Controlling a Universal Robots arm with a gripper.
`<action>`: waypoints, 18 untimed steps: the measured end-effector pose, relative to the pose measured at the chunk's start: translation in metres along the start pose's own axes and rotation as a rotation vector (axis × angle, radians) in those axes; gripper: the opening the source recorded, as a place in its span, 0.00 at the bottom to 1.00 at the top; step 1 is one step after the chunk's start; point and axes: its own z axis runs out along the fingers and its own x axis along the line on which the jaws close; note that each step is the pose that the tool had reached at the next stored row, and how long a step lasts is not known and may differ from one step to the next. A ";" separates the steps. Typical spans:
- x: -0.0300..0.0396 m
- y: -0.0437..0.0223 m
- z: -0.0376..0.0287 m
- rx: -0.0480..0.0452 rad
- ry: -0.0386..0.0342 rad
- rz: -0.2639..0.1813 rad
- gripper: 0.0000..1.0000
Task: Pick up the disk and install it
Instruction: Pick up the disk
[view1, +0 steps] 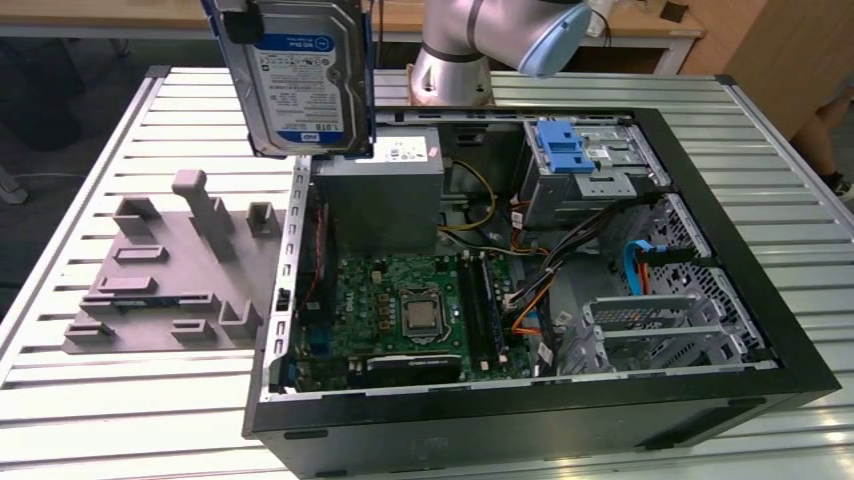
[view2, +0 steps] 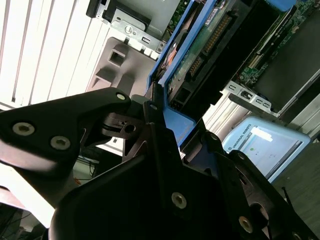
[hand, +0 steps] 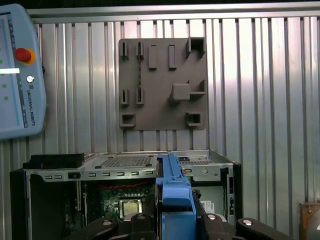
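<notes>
Gripper (view2: 159, 107): in the second wrist view its black fingers (view2: 107, 107) are pinched on the disk (view2: 210, 45), gripping the blue carrier rim. The disk's underside shows here: dark green circuit board, black connector strip, blue plastic frame along the edge. Behind it are the grey fixture plate (view2: 120, 62), a pale blue teach pendant (view2: 265, 145) and part of the open PC case (view2: 300, 65).

In the first wrist view the disk is edge-on, a narrow blue carrier bar clamped between the two black finger halves. It is held in the air over the case, whose motherboard and CPU socket (hand: 131, 206) are visible below. The fixture plate lies flat on the slatted tabletop (hand: 260, 100) beyond the case, the pendant off to one side.

In the exterior view the disk is upright and raised clear of the tabletop. It has a silver metal face, a blue-and-white label towards the camera and blue carrier strips down both sides. It sits over the case wall on the exterior view's left, above the grey power supply (view1: 380, 190). A blue latch (view1: 567, 150) sits on top of the drive bay. The arm's base (view1: 454, 55) stands behind the case.
</notes>
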 end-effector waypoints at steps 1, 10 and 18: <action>0.0000 0.0000 0.0000 0.0000 0.0000 0.000 0.36; 0.0000 -0.0003 0.0000 0.0001 -0.0001 0.000 0.36; 0.0000 -0.0002 0.0000 0.0236 0.0004 0.000 0.36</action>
